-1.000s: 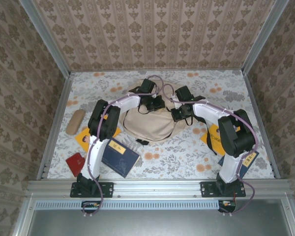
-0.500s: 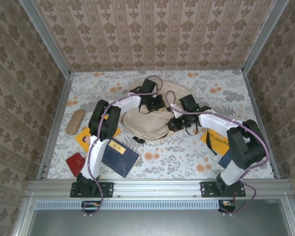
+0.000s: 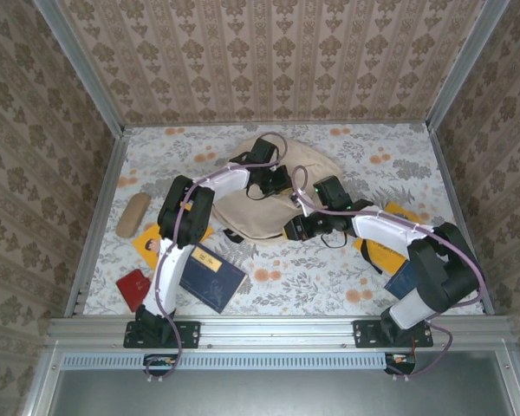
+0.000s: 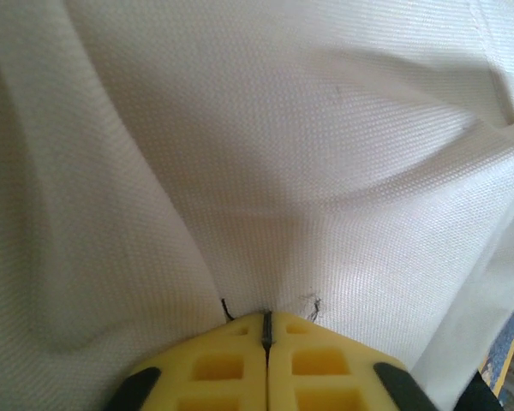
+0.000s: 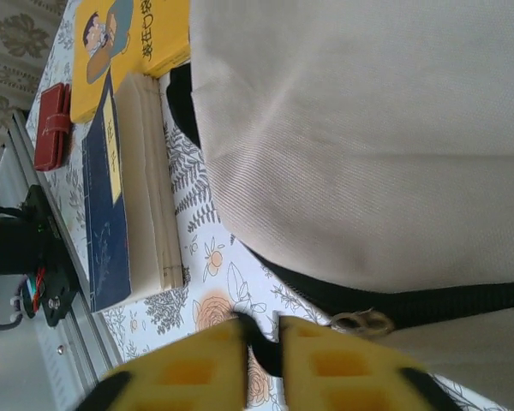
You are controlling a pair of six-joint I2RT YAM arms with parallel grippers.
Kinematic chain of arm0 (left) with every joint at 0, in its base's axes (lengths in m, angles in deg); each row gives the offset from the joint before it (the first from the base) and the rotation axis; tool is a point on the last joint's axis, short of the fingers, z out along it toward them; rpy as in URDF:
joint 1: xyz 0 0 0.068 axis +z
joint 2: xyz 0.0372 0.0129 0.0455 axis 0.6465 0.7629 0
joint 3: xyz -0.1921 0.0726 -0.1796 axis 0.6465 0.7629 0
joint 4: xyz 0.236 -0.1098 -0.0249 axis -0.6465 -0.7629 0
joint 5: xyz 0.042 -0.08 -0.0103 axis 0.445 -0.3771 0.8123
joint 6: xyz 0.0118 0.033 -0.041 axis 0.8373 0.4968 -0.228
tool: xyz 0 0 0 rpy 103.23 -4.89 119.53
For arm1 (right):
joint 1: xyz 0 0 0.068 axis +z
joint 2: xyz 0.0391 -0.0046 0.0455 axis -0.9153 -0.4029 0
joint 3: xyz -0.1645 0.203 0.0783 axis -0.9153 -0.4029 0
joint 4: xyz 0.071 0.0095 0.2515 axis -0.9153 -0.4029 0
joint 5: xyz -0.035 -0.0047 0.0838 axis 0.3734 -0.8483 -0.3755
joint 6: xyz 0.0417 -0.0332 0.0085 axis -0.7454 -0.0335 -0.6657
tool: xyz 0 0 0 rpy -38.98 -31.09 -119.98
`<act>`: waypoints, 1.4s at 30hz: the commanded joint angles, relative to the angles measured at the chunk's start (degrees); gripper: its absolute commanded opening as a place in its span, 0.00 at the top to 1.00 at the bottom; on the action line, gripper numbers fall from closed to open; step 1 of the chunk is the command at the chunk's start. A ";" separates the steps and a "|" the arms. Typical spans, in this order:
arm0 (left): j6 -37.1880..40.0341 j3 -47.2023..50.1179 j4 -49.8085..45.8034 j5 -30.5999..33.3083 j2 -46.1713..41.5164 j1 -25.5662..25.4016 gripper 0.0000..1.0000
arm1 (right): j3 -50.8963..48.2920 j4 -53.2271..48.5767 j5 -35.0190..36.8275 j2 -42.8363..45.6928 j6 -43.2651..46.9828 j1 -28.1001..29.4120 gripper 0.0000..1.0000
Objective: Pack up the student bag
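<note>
Shift of the right tool (image 5: 261, 332) is the main change. Over the last second it has swung from the right flank of the student bag (image 3: 253, 212) down to the bag's lower right edge, near centre frame in the top view, and its fingers have gone from clamped to slightly parted. In the right wrist view a black zip pull runs into the gap between the yellow fingers; I cannot tell if it is pinched or just let go. The left tool (image 4: 265, 315) has not moved and stays clenched on beige fabric at the bag's upper middle, with creases fanning from the tips. The bag lies mid-table (image 3: 329, 286), just above centre in the top view, its outline now rounder and reaching further up-frame than a second ago. Nothing looks packed. The blue book (image 3: 210, 276), yellow book (image 3: 147, 247), small red case (image 3: 133, 288) and tan pencil case (image 3: 133, 215) lie where they were, left of the bag and outside it. Likely meaning: the left arm is holding the bag while the right one has been drawing the zip along its edge, so the task is at an early stage with no opening exposed.
</note>
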 commanded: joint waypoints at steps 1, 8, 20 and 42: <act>3.78 -1.27 -3.28 -0.17 0.70 -0.13 0.84 | -0.54 0.50 6.40 5.11 -6.38 -0.09 0.58; 10.47 3.47 -7.07 0.21 -12.74 0.77 0.64 | -1.60 -3.32 21.97 11.63 -16.83 -4.10 0.35; 8.05 29.87 -9.15 6.09 -36.32 -5.16 0.48 | -0.36 -7.26 24.78 4.50 -32.82 -10.65 0.28; -16.94 42.61 8.33 4.56 -38.55 -15.85 0.45 | -0.41 -1.73 22.14 -3.56 -40.78 -10.50 0.31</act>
